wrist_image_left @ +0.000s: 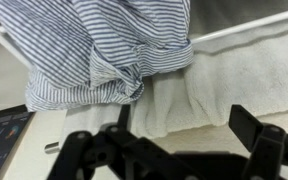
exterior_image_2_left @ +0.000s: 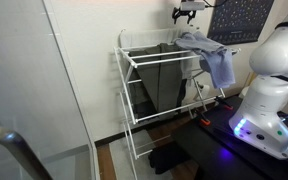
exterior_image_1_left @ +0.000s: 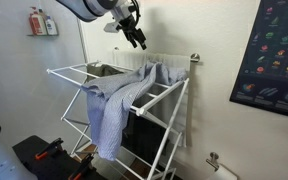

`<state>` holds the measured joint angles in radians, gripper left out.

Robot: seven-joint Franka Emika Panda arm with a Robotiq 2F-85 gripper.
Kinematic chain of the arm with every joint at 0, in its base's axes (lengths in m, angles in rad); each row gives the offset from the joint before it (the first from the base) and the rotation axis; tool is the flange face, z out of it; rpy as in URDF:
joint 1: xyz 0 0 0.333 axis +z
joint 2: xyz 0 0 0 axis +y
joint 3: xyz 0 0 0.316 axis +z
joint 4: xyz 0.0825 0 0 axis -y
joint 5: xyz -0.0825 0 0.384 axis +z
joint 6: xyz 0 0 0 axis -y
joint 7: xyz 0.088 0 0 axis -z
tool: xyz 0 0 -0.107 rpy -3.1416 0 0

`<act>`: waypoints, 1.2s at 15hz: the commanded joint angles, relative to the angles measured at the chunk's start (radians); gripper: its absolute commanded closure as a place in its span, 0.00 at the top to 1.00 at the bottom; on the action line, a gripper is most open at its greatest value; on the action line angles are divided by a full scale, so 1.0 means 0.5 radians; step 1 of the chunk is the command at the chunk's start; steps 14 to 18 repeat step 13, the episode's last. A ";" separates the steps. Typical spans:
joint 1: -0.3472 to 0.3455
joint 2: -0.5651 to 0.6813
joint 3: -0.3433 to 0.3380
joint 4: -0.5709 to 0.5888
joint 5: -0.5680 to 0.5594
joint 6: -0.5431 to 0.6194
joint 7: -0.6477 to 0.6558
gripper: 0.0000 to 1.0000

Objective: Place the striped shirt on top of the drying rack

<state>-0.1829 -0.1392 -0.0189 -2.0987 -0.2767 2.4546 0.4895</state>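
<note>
The striped shirt (exterior_image_1_left: pixel 119 100), light blue with fine white stripes, lies draped over the top of the white drying rack (exterior_image_1_left: pixel 64 71) and hangs down its front. It also shows in the other exterior view (exterior_image_2_left: pixel 212 55) on the rack (exterior_image_2_left: pixel 129 62), and fills the top of the wrist view (wrist_image_left: pixel 94 40). My gripper (exterior_image_1_left: pixel 137 40) hangs in the air above the rack's far end, apart from the shirt. In the wrist view the gripper (wrist_image_left: pixel 164 135) is open and empty, its black fingers spread wide.
A pale whitish towel (wrist_image_left: pixel 224 85) hangs under the shirt's edge, on a wall rail (exterior_image_1_left: pixel 174 58). A dark grey cloth (exterior_image_2_left: pixel 162 85) hangs inside the rack. A poster (exterior_image_1_left: pixel 274 50) is on the wall. The robot base (exterior_image_2_left: pixel 269 110) stands beside the rack.
</note>
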 commanded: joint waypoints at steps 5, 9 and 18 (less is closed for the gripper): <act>0.111 -0.240 0.010 0.245 0.030 -1.013 -0.393 1.00; 0.142 -0.245 0.003 0.320 0.020 -1.258 -0.531 1.00; 0.151 -0.232 0.003 0.324 -0.003 -1.329 -0.600 1.00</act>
